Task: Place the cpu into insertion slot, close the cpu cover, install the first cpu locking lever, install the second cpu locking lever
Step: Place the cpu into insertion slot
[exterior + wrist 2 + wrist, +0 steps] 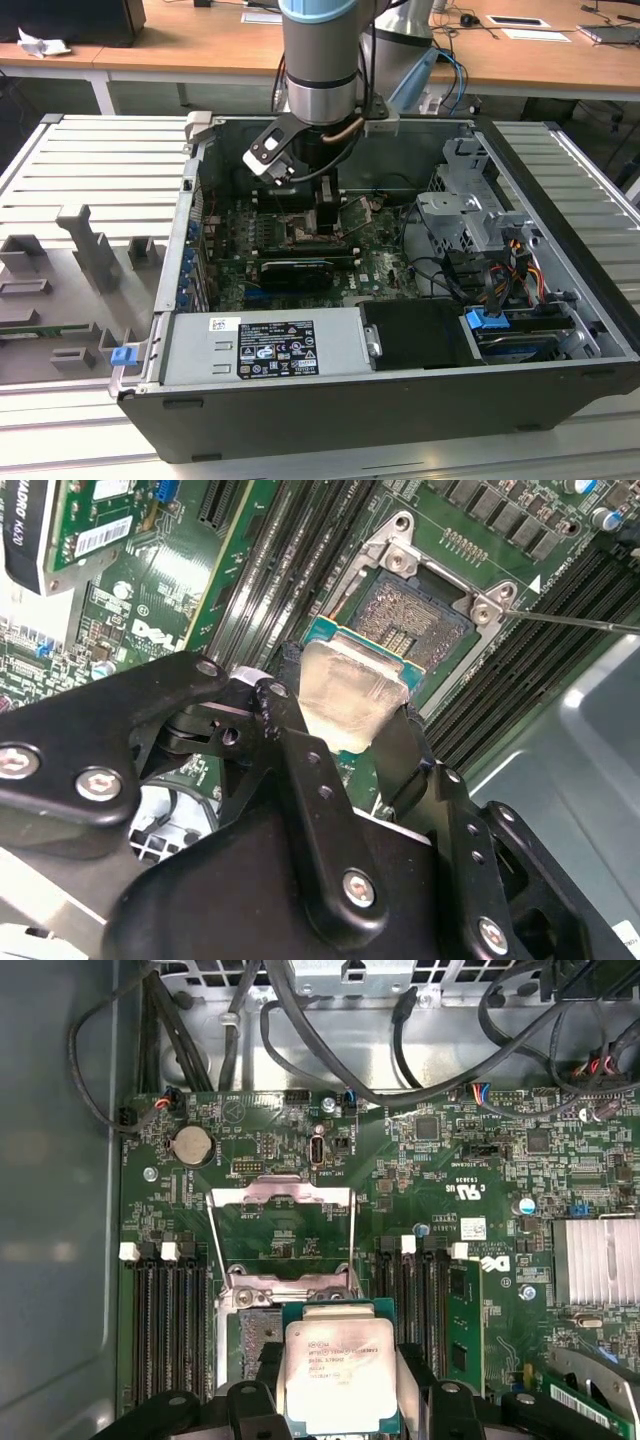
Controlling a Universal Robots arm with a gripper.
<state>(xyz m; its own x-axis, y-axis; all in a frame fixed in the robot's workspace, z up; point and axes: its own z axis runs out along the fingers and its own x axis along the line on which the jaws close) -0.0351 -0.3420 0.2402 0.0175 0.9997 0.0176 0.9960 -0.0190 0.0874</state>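
Gripping cpu (345, 695) w/ claw (326, 214) clenched, we're on step 1; socket (415, 630) just beneath claw, needs square alignmt.

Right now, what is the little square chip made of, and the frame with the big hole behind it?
The cpu has a top that looks like metal, pale silvery-grey with a dull sheen; its rim is green, likely circuit board. The cover looks like thin sheet metal, bright and silvery, glinting along its bars; which metal, I can't tell.
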